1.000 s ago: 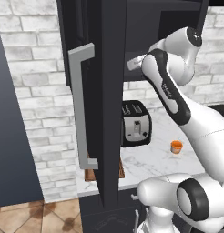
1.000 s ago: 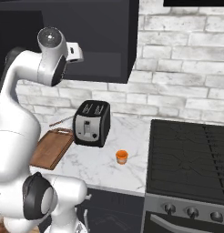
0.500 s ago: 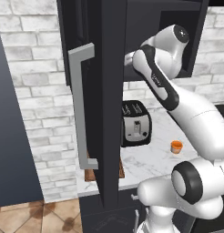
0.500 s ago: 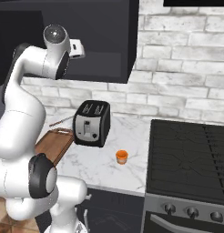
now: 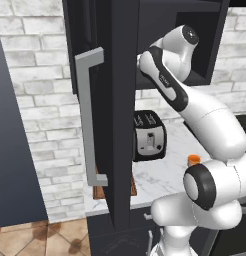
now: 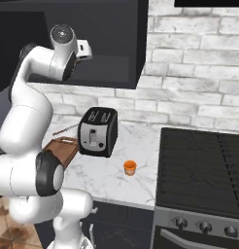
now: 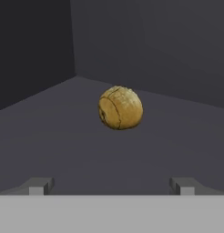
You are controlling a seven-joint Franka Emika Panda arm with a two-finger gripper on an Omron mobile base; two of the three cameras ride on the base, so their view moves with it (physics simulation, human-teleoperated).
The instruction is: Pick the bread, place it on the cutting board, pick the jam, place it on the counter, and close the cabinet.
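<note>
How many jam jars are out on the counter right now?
1: the jam stands on the counter, between the toaster and the stovetop. Others may be hidden behind the cabinet door.

— What's the bread point(image 7: 120, 108) like?
— Matt, rough crust, cracked, golden-tan. The cabinet point(image 7: 145, 41) floor and walls around it are smooth, dull dark grey.
— And the door point(image 5: 117, 100)?
— Matt navy-black, with a plain grey bar handle point(image 5: 88, 120) that looks like brushed metal.
— The counter point(image 6: 104, 170)?
— Polished white marble, faint grey veins. The toaster point(image 6: 97, 131) is glossy black with a shiny metal face.
— The board point(image 6: 62, 151)?
— Reddish-brown wood, satin. The jam point(image 6: 130, 168) looks smooth orange. The stovetop point(image 6: 204, 165) is matt black, ribbed; the wall point(image 6: 199, 92) rough pale brick.
</note>
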